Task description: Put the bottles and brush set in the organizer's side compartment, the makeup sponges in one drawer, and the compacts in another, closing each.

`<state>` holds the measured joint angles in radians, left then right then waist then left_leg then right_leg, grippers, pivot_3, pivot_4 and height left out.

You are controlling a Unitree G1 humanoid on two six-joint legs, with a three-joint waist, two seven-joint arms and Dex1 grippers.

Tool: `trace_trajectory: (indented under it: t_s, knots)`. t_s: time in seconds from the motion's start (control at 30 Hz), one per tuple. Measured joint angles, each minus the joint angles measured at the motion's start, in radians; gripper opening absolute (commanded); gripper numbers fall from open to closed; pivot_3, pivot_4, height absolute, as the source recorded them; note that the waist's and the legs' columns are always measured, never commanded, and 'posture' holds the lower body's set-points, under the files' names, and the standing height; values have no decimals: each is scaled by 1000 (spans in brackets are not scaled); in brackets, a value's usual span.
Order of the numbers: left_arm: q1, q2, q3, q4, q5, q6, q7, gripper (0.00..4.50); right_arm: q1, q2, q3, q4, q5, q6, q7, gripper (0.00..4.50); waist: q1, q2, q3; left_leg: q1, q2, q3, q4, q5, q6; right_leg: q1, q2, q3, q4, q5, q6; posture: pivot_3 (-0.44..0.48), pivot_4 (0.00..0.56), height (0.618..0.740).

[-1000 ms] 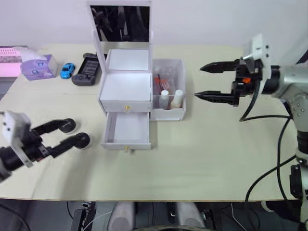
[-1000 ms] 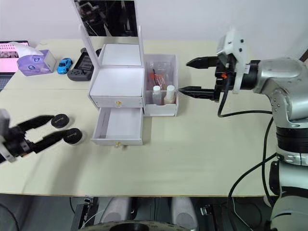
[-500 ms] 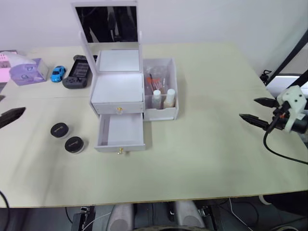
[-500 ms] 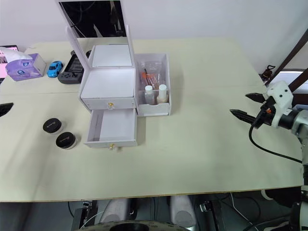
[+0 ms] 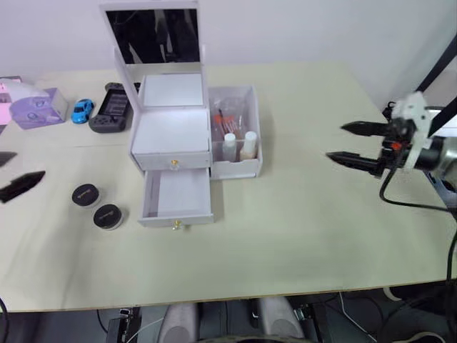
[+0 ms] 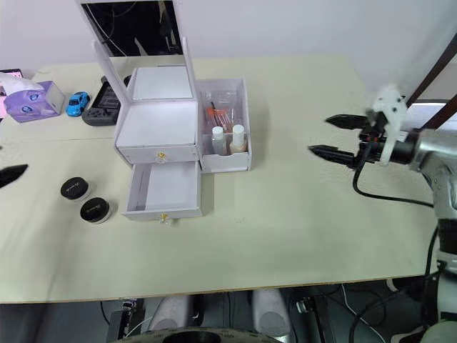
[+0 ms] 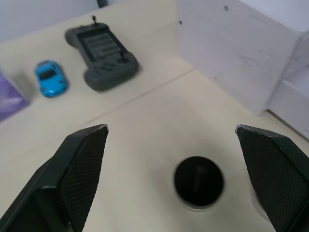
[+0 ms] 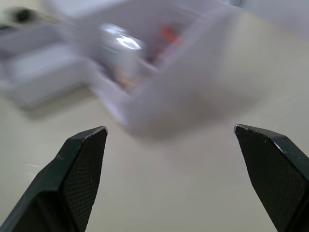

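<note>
Both pincers gape empty, left pincer (image 5: pixel 16 175) cut off, right pincer (image 5: pixel 346 141) blurred

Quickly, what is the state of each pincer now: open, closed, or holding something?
Left pincer: open, holding nothing.
Right pincer: open, holding nothing.

White organizer (image 5: pixel 175 136) mid-table, mirror upright, lower drawer (image 5: pixel 176 196) pulled open, two bottles (image 5: pixel 238 146) upright in the side compartment (image 5: pixel 235 168) — brush set (image 5: pixel 228 118) behind them, two black compacts (image 5: pixel 96 205) on the table beside the drawer.
</note>
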<state>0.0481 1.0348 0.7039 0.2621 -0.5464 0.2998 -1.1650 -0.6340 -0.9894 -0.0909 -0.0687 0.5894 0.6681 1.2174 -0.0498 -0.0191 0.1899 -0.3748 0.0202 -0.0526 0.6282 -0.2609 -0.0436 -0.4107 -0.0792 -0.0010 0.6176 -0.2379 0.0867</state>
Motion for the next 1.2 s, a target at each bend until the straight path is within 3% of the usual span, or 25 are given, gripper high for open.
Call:
trace_trajectory:
  t_s: [0.13, 0.3, 0.53, 0.7, 1.0, 1.2]
  knots:
    - [228, -140, 130, -254, -36, 100, 74, 4467, -167, 70, 99, -65, 33, 75, 26, 4500, 6, -2, -1, 0, 2, 0, 0, 0, 0, 0, 1, -1, -1, 0, -1, 0, 150, 740]
    - [393, -288, 229, -494, -79, 179, 179, 4467, -277, 150, 210, -75, 22, 62, 81, 4500, 32, -3, -1, -1, 1, -1, 2, 0, 0, 1, 0, -2, -2, 0, -2, 0, 150, 740]
    - [468, -445, 166, -707, -103, 258, 352, 4467, -322, 167, 252, -62, -18, 6, 151, 4500, 40, -4, -1, -1, -3, -2, 3, 0, 0, 3, -2, -2, -4, 0, -2, 0, 150, 740]
    - [427, -450, 27, -753, -82, 308, 451, 4467, -307, 130, 241, -70, -27, -9, 180, 4500, 37, -4, -1, -1, -3, -2, 2, 0, 0, 2, -1, -2, -2, 0, -2, 0, 150, 740]
    - [286, -351, -138, -700, -18, 441, 562, 4467, -236, 25, 181, -95, -10, 9, 234, 4500, 36, -4, -2, 0, -3, -3, 3, 0, 0, 3, -1, -2, -2, 0, -2, 0, 150, 740]
    - [192, -318, -202, -676, -8, 514, 595, 4467, -374, 146, 285, -13, -78, 21, 194, 4500, 14, -4, -2, 1, -3, -5, 2, 0, 0, 2, 1, -2, 1, 1, -2, 0, 150, 740]
